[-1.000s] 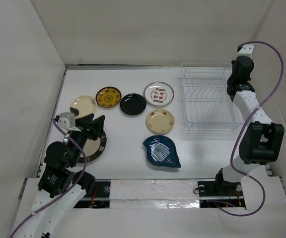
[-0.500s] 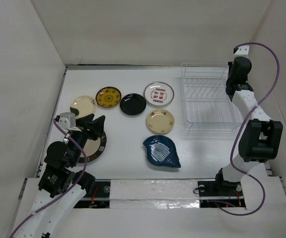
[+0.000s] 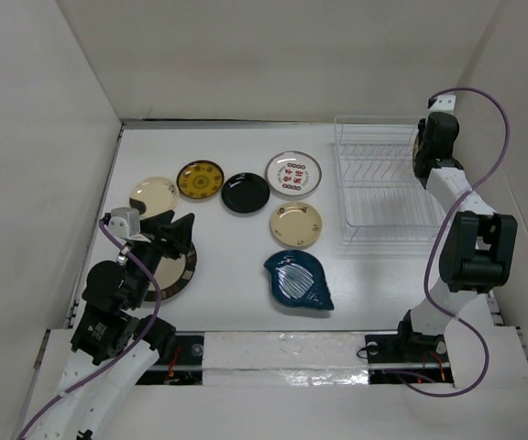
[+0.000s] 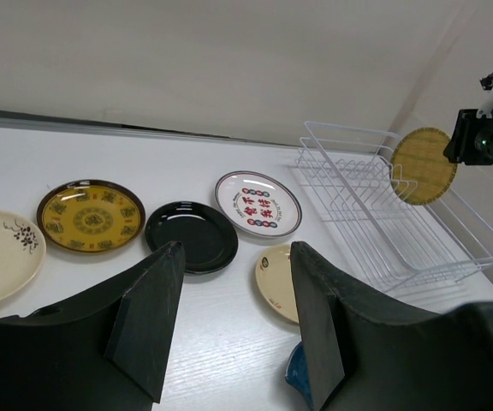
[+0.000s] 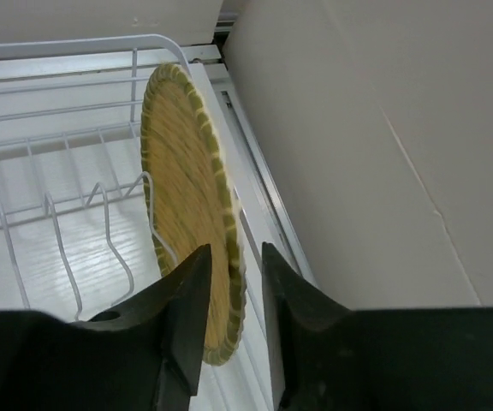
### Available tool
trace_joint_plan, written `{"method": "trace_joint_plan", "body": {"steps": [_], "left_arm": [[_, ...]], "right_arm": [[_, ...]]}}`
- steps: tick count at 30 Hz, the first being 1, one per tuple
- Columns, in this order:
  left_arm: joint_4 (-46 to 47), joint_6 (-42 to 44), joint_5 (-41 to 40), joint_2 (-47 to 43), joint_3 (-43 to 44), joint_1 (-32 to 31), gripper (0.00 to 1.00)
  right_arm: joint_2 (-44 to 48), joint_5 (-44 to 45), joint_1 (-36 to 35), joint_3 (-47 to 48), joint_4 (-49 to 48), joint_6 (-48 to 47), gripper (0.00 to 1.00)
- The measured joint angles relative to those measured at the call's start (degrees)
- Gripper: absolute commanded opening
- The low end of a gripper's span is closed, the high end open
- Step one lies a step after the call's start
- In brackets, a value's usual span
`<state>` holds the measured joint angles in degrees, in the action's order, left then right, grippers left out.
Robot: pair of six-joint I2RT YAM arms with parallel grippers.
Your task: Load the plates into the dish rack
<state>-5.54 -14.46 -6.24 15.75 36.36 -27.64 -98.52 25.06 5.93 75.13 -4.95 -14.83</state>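
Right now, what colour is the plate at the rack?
The plate is woven straw-yellow with a greenish striped rim; the right wrist view shows it best.

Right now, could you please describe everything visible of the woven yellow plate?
The woven yellow plate is round, of ribbed straw-like weave with a braided rim. It stands on edge in the dish rack, near its far right corner, against the tines. The right hand straddles its rim, fingers slightly parted.

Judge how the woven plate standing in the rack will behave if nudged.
The woven plate looks like thin basketwork, so it is probably light and slightly flexible, not brittle. On edge in the rack and round, it could roll or lean over.
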Motion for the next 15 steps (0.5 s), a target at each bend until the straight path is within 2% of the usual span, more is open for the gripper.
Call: {"method": "trace_joint_plan", "body": {"steps": [4, 8, 11, 12, 13, 14, 15], "left_arm": [[0.0, 0.0, 0.0, 0.6, 0.0, 0.0, 0.5], [0.0, 0.0, 0.0, 1.2, 0.0, 0.0, 0.5], [0.0, 0.0, 0.0, 1.7, 0.0, 0.0, 0.5], [0.0, 0.0, 0.0, 2.0, 0.0, 0.0, 0.5], [0.0, 0.0, 0.0, 2.2, 0.0, 0.0, 0.5], [0.0, 0.0, 0.0, 2.5, 0.0, 0.0, 0.49], [0.0, 0.0, 0.0, 2.9, 0.0, 0.0, 0.49]], "right_arm": [[0.0, -0.2, 0.0, 0.2, 0.5, 3.5, 0.53], [0.6, -2.0, -1.1, 2.5, 3.1, 8.9, 0.51], [2.3, -4.3, -4.6, 4.4, 4.2, 13.1, 0.39], [3.1, -5.0, -6.6, 5.1, 4.6, 14.4, 0.14], [3.7, -5.6, -9.2, 5.7, 4.6, 15.2, 0.04], [4.2, -6.4, -12.1, 6.3, 4.5, 16.4, 0.0], [4.3, -7.3, -15.3, 7.1, 4.9, 17.6, 0.0]]}}
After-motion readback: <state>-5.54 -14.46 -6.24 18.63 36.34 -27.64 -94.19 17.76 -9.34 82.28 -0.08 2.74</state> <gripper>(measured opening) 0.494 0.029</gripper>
